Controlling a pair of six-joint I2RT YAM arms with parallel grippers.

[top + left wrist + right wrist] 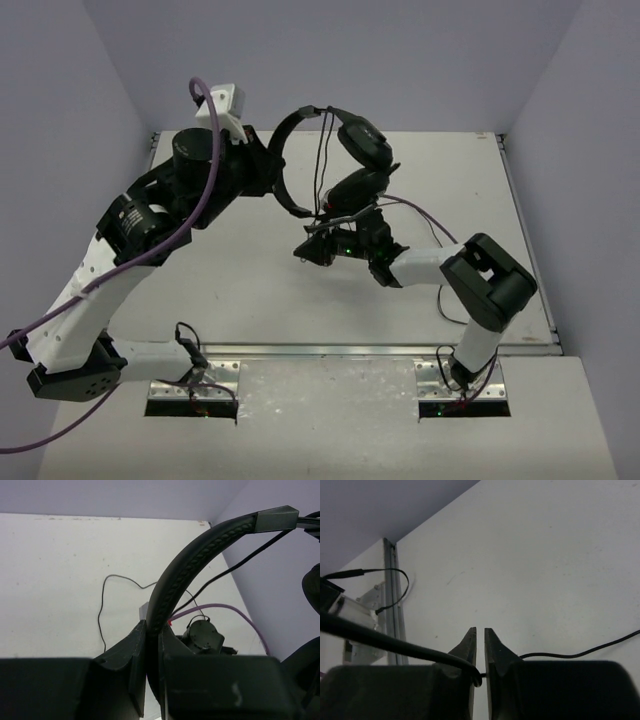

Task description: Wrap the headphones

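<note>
Two kinds of material meet in the headphones point(345, 165), and I judge that each asks for its own grip. The headband point(192, 562) looks stiff and springy, with a ribbed cover that should not slip, so it is the good place to carry the whole weight (which I think is small). The two earcups point(363, 143) are soft padding, and squeezing them would give a poor hold. The cable point(580, 654) is thin and limp. It will follow wherever it is pulled, and a hard tug near its root could damage it, so I would take it some way along its length and keep it slack.

The headphones are held up above the desk point(250, 290), toward its far middle, with the earcups on the right side of the band. My left end effector point(152, 630) is clamped on the headband, which rises from between the two fingers and curves away to the upper right. My right end effector point(480, 637) sits just below the lower earcup in the top view. Its fingers are pressed almost together on the cable, which enters from the left and leaves to the right over the desk. Another loose part of the cable seems to rest on the desk below my left wrist.
</note>
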